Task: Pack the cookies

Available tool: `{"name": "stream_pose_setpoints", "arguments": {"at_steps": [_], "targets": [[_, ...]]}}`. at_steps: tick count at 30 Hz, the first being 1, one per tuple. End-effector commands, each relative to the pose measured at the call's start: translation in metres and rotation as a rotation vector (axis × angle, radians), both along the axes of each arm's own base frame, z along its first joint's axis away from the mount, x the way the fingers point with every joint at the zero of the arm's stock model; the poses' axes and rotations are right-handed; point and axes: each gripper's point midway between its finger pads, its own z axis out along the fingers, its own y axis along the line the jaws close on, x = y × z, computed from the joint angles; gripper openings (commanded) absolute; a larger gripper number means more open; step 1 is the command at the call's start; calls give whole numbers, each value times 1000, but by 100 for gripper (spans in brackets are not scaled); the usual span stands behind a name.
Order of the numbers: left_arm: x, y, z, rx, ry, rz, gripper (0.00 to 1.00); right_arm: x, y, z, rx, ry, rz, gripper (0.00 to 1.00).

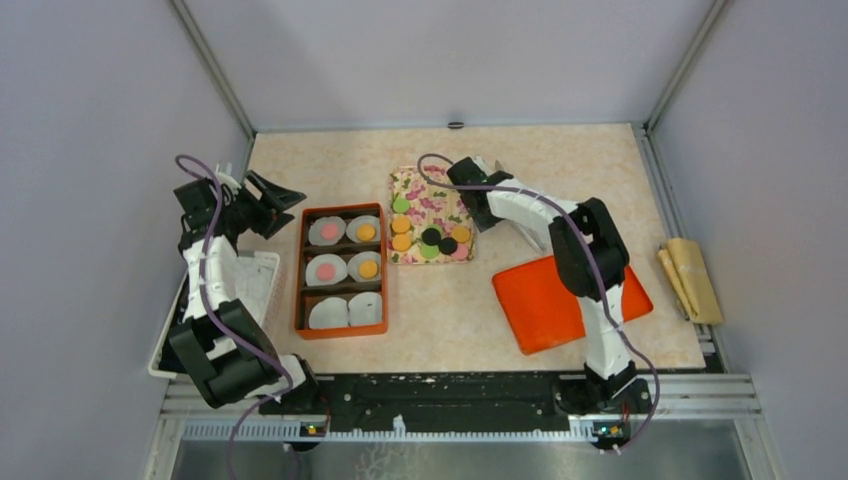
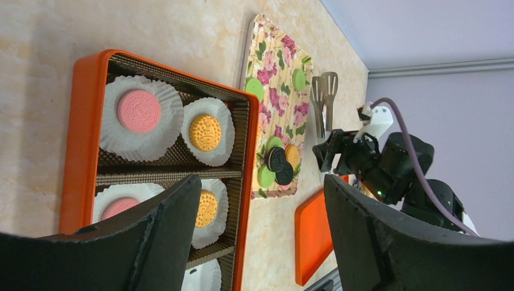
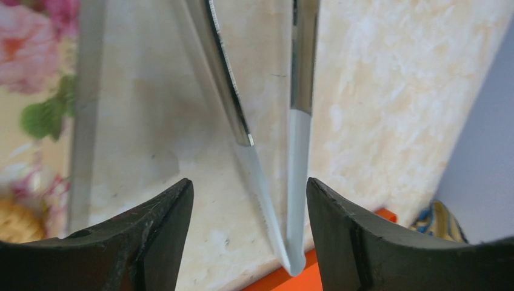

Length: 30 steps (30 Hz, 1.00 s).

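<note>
The left gripper [image 2: 262,185] hangs with its dark fingers [image 2: 163,242] spread wide above the orange box [image 2: 79,121]. In the box, white paper liners [image 2: 112,136] hold pink cookies [image 2: 138,111] on the side nearer the table's left edge and orange cookies [image 2: 205,132] beside them. Just to the right of the box lies the floral tray [image 2: 276,73], carrying green cookies [image 2: 254,88] and black cookies [image 2: 277,159]. Metal tongs [image 2: 325,103] lie just beside the tray, with the right gripper [image 2: 324,154] at their near end and a flat orange lid [image 2: 312,236] nearer the table's near edge.
</note>
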Motion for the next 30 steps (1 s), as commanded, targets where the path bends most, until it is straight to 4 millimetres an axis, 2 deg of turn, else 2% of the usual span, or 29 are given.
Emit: {"name": "stream_pose_setpoints", "arguments": {"at_steps": [1,7,9,13,23,30], "targets": [[0,-1,8,15,-46,-23,80,4,19,40,266,-57,12,68],[-1,-3,9,16,-51,-30,80,12,-7,48,371,-63,-39,68],[-1,-3,8,11,-48,-30,80,15,-16,42,399,-37,-62,72],[-1,-5,7,7,-47,-37,80,18,-29,24,426,17,-87,72],[0,-5,3,-2,-39,-39,80,4,-18,-2,524,94,-74,73],[-1,-6,-1,-3,-34,-40,80,-7,-23,-35,498,181,-119,74]]}}
